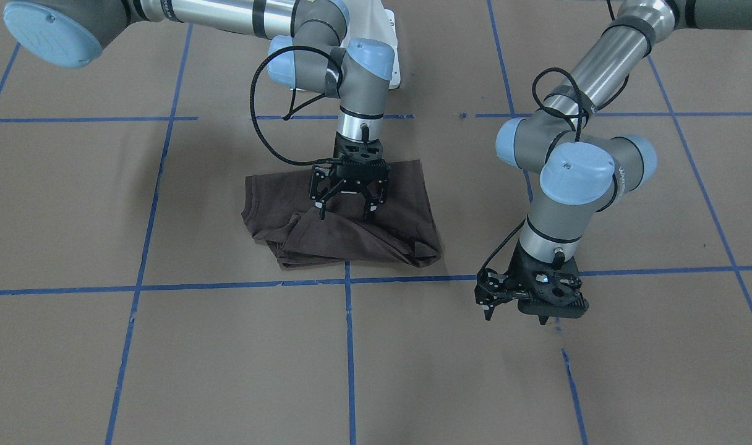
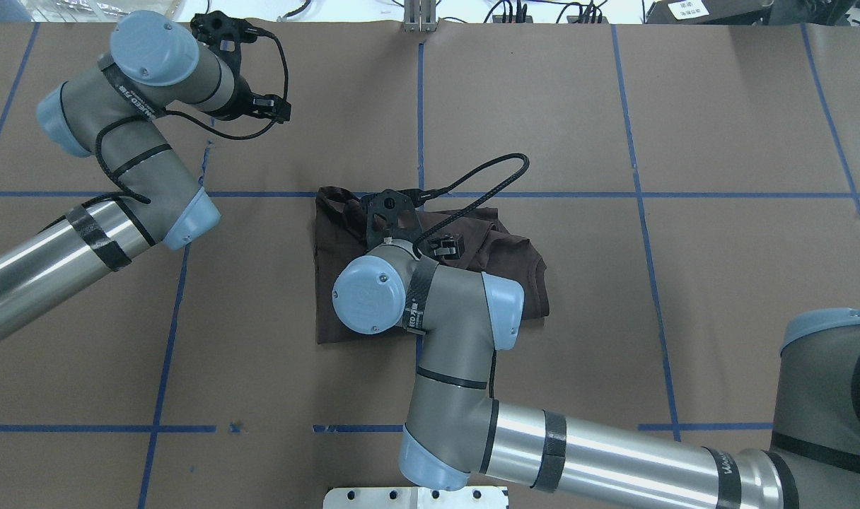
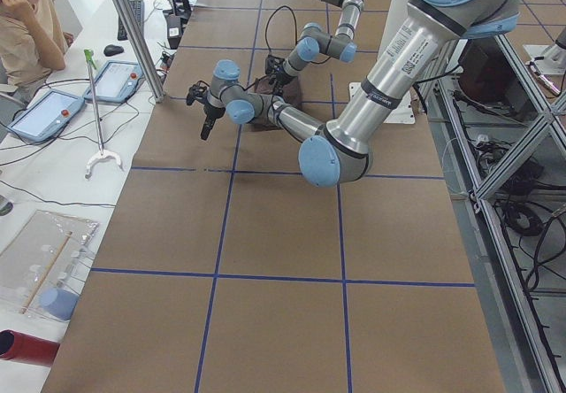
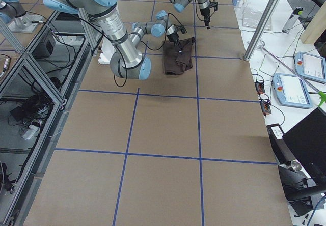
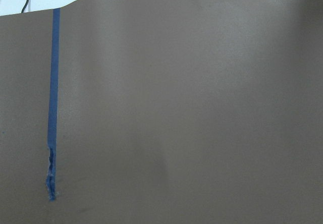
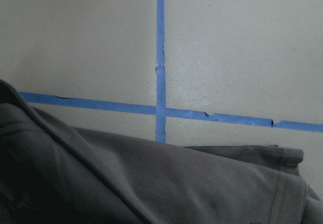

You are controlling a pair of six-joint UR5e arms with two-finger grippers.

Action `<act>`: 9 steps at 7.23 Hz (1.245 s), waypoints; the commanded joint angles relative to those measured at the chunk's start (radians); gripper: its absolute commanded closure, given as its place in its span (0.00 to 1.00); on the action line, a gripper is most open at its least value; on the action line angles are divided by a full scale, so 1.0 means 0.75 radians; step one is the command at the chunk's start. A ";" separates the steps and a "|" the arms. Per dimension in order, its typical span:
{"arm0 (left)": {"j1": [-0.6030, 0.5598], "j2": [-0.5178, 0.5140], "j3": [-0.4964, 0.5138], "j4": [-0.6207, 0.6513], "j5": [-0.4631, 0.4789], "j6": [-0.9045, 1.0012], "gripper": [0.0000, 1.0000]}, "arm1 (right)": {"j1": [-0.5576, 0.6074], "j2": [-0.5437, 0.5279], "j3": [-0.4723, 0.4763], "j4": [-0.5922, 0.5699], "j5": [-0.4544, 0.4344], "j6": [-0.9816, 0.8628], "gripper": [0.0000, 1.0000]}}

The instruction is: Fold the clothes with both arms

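Brown paper covers the surface [image 1: 166, 371], ruled into large squares by blue tape [image 1: 349, 346], where a two-armed robot is at work folding a dark brown T-shirt [image 1: 388, 228]; the garment lies near the middle of the grid as a rumpled, partly folded bundle, one edge doubled over in loose layers beside a tape crossing, so the fold looks begun but not squared off. The right gripper [image 1: 346, 213] points down at a slant over the bundle with its fingers [image 1: 320, 207] spread wide and nothing between them, the tips at the cloth, though whether they touch it or sit just above cannot be told; the placement suggests a pinch on the top layer is the step in hand. The left gripper [image 1: 516, 318] hangs over bare paper well apart from the shirt, its fingers [image 1: 488, 309] also apart and empty, probably parked clear so the two arms do not crowd each other. Seen from the right wrist, a stitched hem [image 6: 287, 158] lies just short of the tape cross. White lettering runs along a black band [image 2: 417, 307] on the right arm but is too small to read, and no print or tag shows on the shirt as it lies
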 commanded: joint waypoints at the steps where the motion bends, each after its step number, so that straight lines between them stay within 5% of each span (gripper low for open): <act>1: 0.000 0.039 -0.049 0.000 -0.002 -0.014 0.00 | -0.007 0.007 -0.020 0.004 -0.013 -0.117 0.09; 2: -0.002 0.048 -0.057 0.000 -0.002 -0.014 0.00 | -0.007 0.007 -0.030 0.004 -0.036 -0.166 0.12; 5: -0.002 0.048 -0.057 0.002 -0.006 -0.028 0.00 | 0.001 -0.011 -0.045 0.004 -0.091 -0.305 0.68; 6: -0.002 0.048 -0.057 0.002 -0.006 -0.032 0.00 | 0.024 -0.013 -0.045 0.008 -0.091 -0.317 0.79; 9: -0.002 0.058 -0.057 0.000 -0.006 -0.051 0.00 | 0.138 -0.017 -0.079 0.030 -0.089 -0.405 0.72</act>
